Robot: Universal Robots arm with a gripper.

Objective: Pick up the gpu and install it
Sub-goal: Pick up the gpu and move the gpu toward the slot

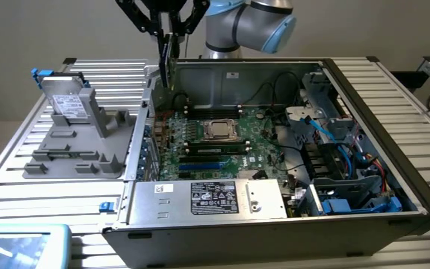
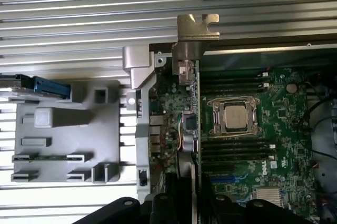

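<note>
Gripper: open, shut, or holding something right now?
Gripper: closed on the gpu, which hangs upright above the open computer case.

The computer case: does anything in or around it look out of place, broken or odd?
Nothing looks broken or spilled. The one thing not in its place is the gpu: the gripper holds it edge-down above the open case, not seated on the motherboard.
</note>
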